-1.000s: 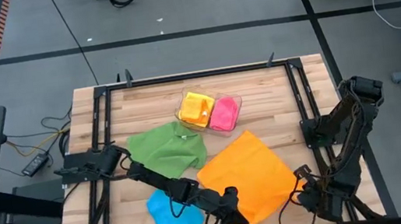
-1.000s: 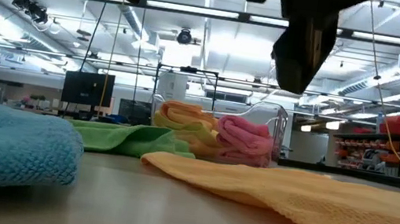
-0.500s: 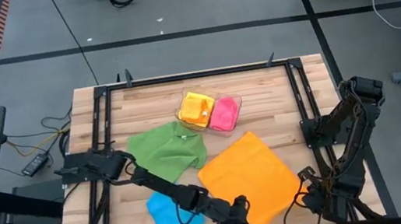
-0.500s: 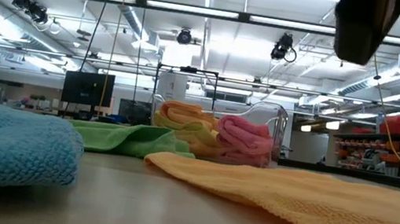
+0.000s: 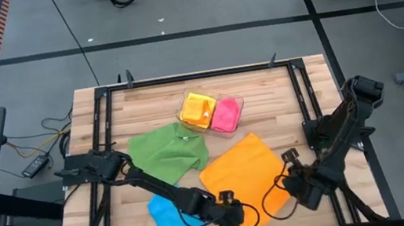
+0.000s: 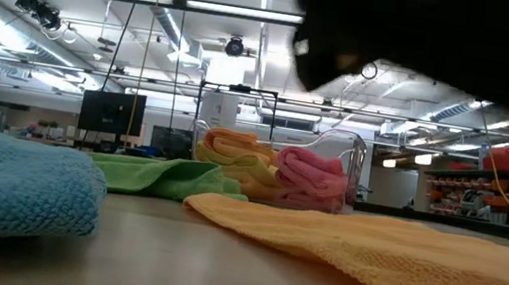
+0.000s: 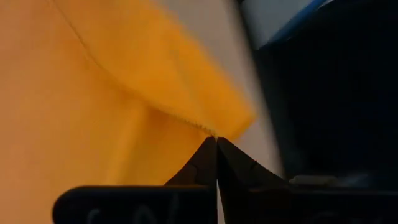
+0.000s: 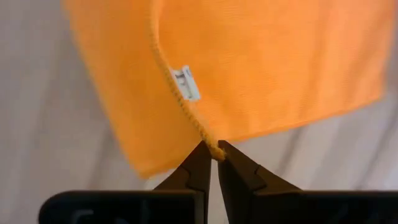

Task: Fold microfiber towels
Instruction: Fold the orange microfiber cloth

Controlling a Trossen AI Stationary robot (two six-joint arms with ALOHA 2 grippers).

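Note:
An orange towel (image 5: 244, 177) lies spread at the table's near right. My left gripper (image 5: 240, 217) is shut on its near corner, and my right gripper (image 5: 286, 180) is shut on its right corner; both corners are raised off the wood. A white label (image 8: 185, 84) sits on the hem close to the right hold. A green towel (image 5: 168, 151) lies crumpled to the left and a blue one (image 5: 171, 217) sits at the near edge. Folded yellow (image 5: 198, 109) and pink (image 5: 225, 114) towels lie in a clear tray. My left gripper pinches the orange towel's near corner (image 7: 210, 129) between its two fingertips, slanting down at it. The corner is lifted and the cloth falls away from it toward the table. My right gripper pinches the hemmed right corner (image 8: 213, 147) between its fingertips from above, pointing steeply down. That corner is raised and the cloth hangs slack below it, the towel's middle still on the table.
The clear tray (image 5: 237, 105) stands at the far middle of the wooden table. A dark metal frame (image 5: 181, 77) runs around the table's edges. Bare wood shows at the far left and far right.
My right gripper has carried the orange towel's right corner toward the table's left and far side, so the right part of the towel has come off the wood. My left gripper has tipped at the wrist and sunk a little with the near corner.

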